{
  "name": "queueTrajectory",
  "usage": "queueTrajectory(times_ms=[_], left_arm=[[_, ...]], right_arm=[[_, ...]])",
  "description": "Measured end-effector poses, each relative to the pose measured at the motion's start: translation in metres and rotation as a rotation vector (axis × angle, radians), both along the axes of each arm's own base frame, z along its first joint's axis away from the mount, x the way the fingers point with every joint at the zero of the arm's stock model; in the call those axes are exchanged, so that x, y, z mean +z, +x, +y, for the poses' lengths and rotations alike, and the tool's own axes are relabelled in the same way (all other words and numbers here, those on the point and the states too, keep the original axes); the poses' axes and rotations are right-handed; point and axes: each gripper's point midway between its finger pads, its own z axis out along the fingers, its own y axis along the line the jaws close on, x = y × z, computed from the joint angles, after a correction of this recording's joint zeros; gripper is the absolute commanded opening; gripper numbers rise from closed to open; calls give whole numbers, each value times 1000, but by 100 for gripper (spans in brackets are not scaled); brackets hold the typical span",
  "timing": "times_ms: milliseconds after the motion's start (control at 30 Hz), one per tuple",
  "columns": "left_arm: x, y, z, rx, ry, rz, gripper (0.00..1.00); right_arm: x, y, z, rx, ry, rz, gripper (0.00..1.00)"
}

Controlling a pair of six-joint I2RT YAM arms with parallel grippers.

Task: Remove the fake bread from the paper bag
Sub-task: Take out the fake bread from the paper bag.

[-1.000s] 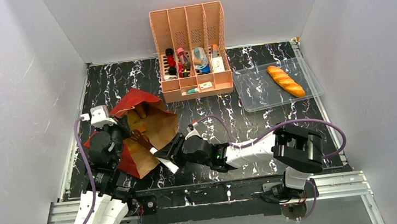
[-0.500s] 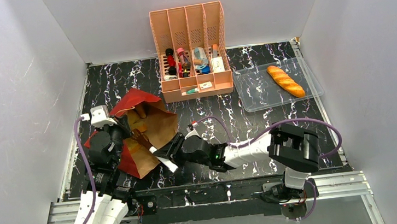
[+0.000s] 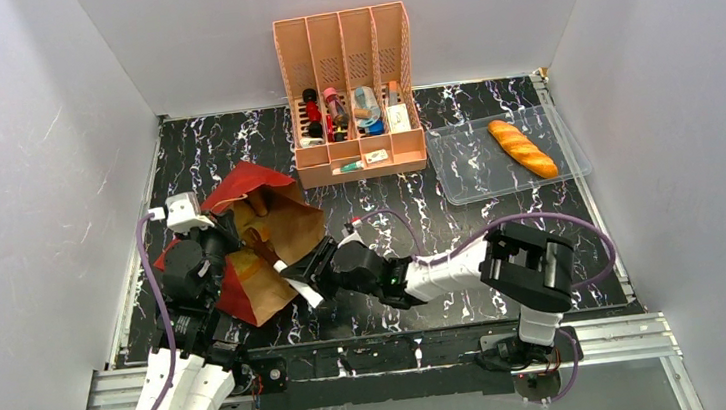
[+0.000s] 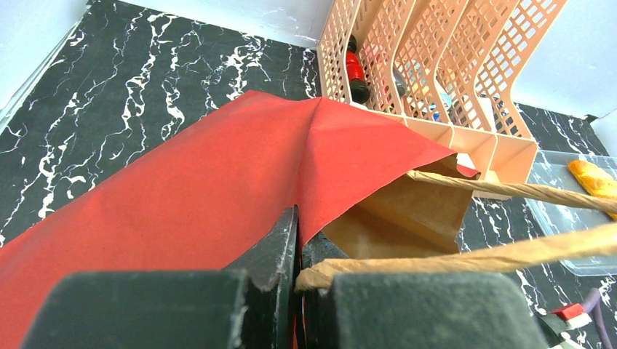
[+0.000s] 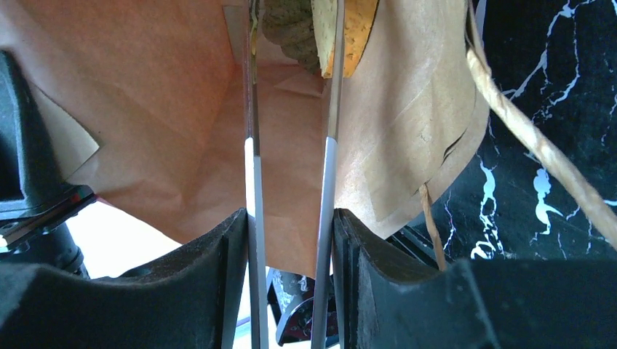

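The brown kraft paper bag with a red lower part (image 3: 285, 222) lay on its side on the black marble-patterned worktop (image 3: 441, 218), left of centre in the top view. Its red end pointed left and its open mouth pointed right and slightly down-frame.

The left gripper (image 4: 297, 251) was fully closed, pinching one twisted paper loop handle (image 4: 473, 251) at the bag's edge.

The right gripper (image 5: 295, 14) reached into the mouth from the lower right, holding white-handled brown tongs, their two arms standing partly apart. In the right wrist view a brown, rough-textured toy bread slice (image 5: 287, 33) sat between the tong tips, touching both. An orange toy bread piece (image 5: 353, 29) lay just beside it, across the right-hand tong arm. Both pieces were inside the bag.

A golden slashed toy baguette (image 3: 522, 147) lay in the clear plastic tray (image 3: 457, 181) at right, its long axis running upper left to lower right. A pink slotted organizer (image 3: 343, 41) stood at the rear centre.
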Motion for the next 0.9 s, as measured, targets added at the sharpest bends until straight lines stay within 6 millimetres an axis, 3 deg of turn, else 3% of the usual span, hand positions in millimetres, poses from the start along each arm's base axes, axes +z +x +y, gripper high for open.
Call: queueTrajectory(times_ms=[200,367,467,900], left_arm=[[0,1,-1,-3,0,0,0],[-1,1,-1,-3,0,0,0],[-2,2,-1,-3,1,5,0],[-4,6,-1,7,-2,14,0]], right_arm=[[-9,3,5,13,1,16,38],[-6,6,5,13,13,20,10],[-6,7,5,16,17,25,1],[3,3,-4,25,16,9,0]])
